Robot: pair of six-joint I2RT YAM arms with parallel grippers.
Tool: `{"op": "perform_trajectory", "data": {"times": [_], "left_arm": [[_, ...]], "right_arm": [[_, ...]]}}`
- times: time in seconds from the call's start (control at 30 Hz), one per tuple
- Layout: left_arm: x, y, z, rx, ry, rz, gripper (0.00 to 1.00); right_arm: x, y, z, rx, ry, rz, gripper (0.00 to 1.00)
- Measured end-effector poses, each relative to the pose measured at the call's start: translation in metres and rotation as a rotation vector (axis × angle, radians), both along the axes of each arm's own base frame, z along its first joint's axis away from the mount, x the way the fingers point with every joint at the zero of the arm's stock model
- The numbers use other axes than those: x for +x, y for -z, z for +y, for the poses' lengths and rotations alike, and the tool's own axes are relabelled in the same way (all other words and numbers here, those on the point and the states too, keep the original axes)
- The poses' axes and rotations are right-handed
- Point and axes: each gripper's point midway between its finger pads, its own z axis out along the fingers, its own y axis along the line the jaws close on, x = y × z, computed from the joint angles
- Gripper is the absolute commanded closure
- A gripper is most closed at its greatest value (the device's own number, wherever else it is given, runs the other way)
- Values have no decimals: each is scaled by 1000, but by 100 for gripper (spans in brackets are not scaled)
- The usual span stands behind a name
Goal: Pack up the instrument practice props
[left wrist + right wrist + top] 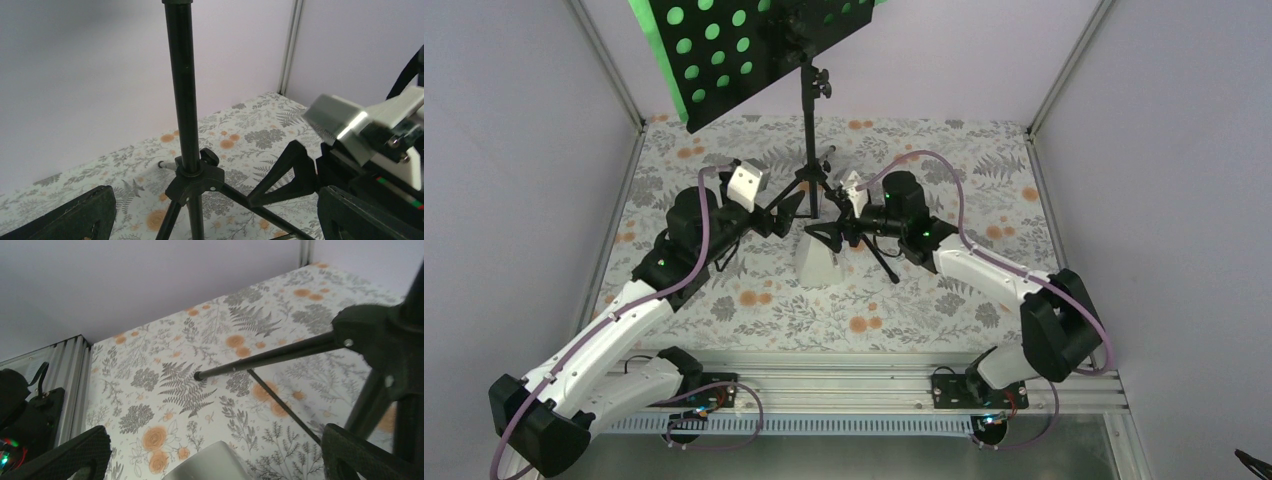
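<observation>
Desk (759, 60), green pages (644, 28) cropped overhead

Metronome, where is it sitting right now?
Top view: the metronome stands mid-table, on the near side of the music stand legs, closest to the right gripper.

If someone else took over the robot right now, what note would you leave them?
Left gripper: open, empty, facing the music stand at its leg hub.
Right gripper: open, empty, low beside the metronome.
The stand is upright and unfolded, with the green pages against its desk. The metronome stands on the table by the stand's legs.
Done: nothing packed yet. Left: everything.
</observation>
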Motion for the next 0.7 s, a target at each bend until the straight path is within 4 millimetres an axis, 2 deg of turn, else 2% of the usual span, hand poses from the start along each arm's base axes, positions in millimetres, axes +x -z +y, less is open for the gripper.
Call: {"op": "perform_trajectory", "data": {"times": [0.3, 0.43, 0.67, 0.7], "left_arm": [[0, 0, 1, 10, -4, -7, 0], [1, 0, 1, 11, -7, -6, 0], [2, 1, 2, 13, -15, -4, 0], [2, 1, 2, 14, -15, -3, 0]], "right_arm": [[-9, 34, 10, -68, -104, 92, 5], [-19, 38, 10, -72, -144, 122, 8], [-36, 54, 0, -79, -155, 152, 9], [-38, 56, 0, -82, -158, 159, 11]]}}
